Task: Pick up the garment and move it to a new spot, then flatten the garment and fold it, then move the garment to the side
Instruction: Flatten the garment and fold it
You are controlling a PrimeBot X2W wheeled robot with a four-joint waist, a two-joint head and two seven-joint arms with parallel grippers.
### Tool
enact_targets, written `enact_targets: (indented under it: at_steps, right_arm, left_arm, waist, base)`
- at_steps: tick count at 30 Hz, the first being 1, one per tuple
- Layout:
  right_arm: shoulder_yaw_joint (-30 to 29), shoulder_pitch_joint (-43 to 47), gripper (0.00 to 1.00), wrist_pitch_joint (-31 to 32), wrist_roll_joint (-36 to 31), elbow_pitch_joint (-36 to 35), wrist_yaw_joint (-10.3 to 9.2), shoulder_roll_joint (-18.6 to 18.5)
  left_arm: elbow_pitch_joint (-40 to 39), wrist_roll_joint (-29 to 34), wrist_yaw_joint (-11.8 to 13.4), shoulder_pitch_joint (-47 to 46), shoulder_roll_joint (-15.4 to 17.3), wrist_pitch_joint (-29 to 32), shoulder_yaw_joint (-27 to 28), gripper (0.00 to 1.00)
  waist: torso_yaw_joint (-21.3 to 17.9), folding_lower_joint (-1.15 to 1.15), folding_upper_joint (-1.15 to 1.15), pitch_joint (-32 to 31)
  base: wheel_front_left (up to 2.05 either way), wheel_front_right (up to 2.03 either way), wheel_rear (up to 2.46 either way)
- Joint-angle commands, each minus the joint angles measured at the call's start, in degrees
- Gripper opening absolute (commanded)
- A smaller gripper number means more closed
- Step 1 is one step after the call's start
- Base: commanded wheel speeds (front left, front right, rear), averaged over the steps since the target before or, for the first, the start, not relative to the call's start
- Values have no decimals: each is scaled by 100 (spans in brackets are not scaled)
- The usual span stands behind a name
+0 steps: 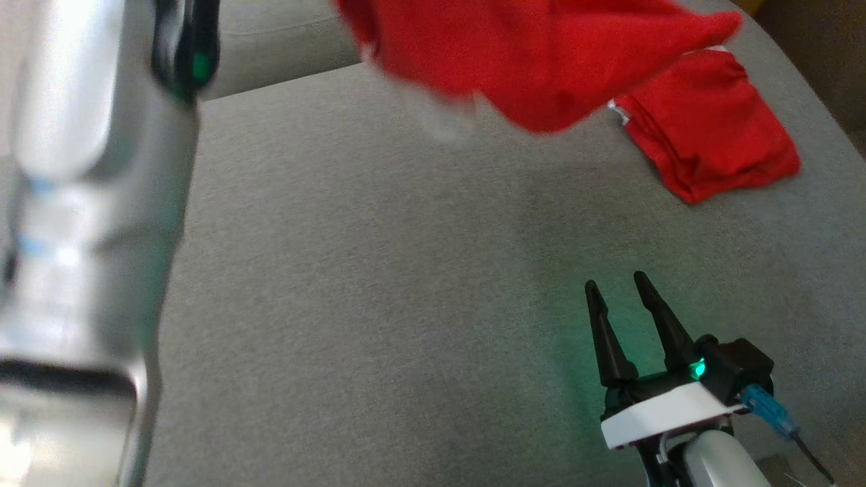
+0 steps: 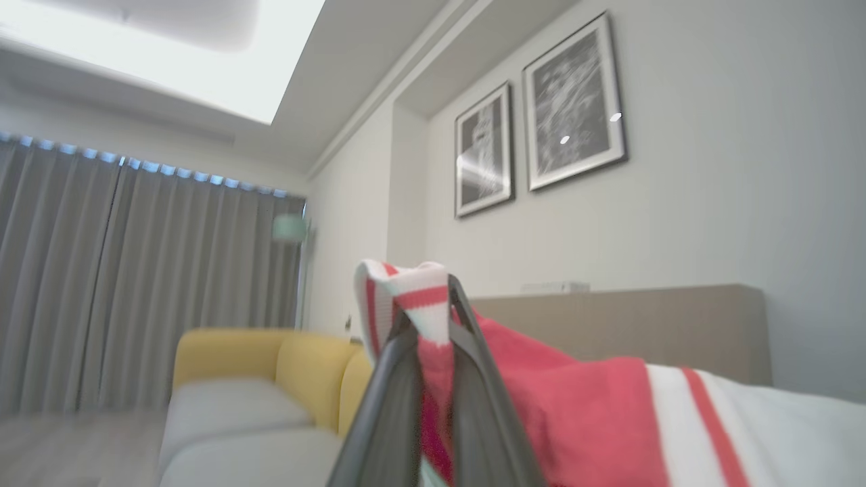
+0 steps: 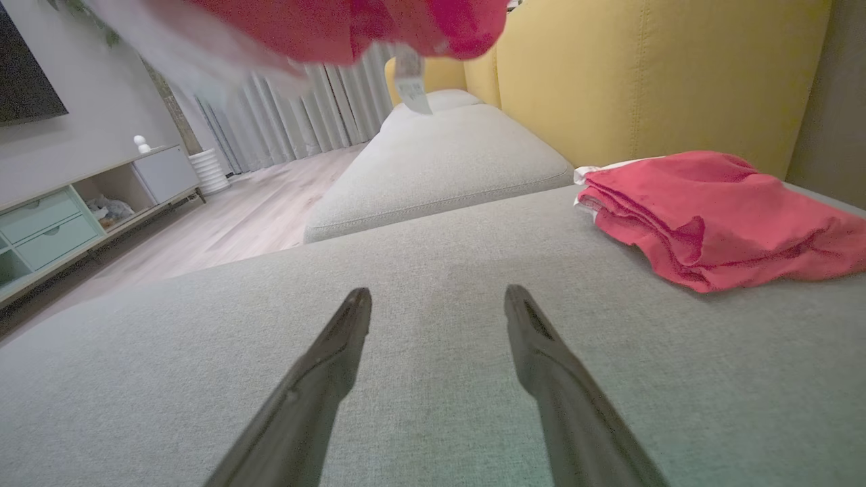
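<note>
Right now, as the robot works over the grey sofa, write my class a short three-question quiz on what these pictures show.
1. True or false: the left hand is shut on the red garment with white striped trim, holding it above the grey fabric sofa cushion.
2. Pick one: the right hand is A) shut on cloth, B) open and empty, C) shut on a yellow pillow.
3. Fill in: the folded red cloth pile lies on the cushion to the robot's ____.
Key: 1 true; 2 B; 3 right.
</note>
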Motion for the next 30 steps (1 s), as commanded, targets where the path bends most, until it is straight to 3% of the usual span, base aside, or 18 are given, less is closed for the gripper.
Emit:
enact_targets:
  at_steps: [1,7,8,9,15,22,26,30]
  right_arm:
    - [108,-126,100,-23,19,-173,-5,-22]
    - [46,-115,100,-23,-129,-146,-5,-22]
    - [60,-129,100,-23,-169,-133,-5,-22]
    - [74,-148,100,-23,-209,-120,-5,-22]
    - [21,-151,100,-23,-379,-72,-5,-22]
    - [9,-166,100,-23,-408,-62,-5,-22]
    - [23,-171,100,-23,-399,-49,-5,-22]
    - [38,-189,100,-23,-403,-26,-5,-22]
  left_arm:
    - [-78,-196,-19,581,289,116,222,0]
    - [124,-727,76,2946,457,201,441,0]
    - [209,-744,127,3195,475,119,483,47]
    - [296,-716,194,3395,501,17,515,100]
    - [260,-507,491,4108,268,-298,806,100]
    - [-1144,596,747,5012,-126,-306,1086,100]
    - [-1669,1302,526,5500,-341,-307,636,100]
    - [-1596,1842,237,5686,-402,-307,-60,100]
  waist:
    - [149,0,0,-13]
    - [510,0,0,162]
    - [554,0,0,202]
    - [595,0,0,240]
    - [844,0,0,293]
    - [941,0,0,339]
    - [977,0,0,381]
    - [1003,0,0,421]
  base:
    - [0,0,0]
    - [0,0,0]
    - [0,0,0]
    - [0,0,0]
    - [0,0,0]
    - [0,0,0]
    - [0,0,0]
    - [0,0,0]
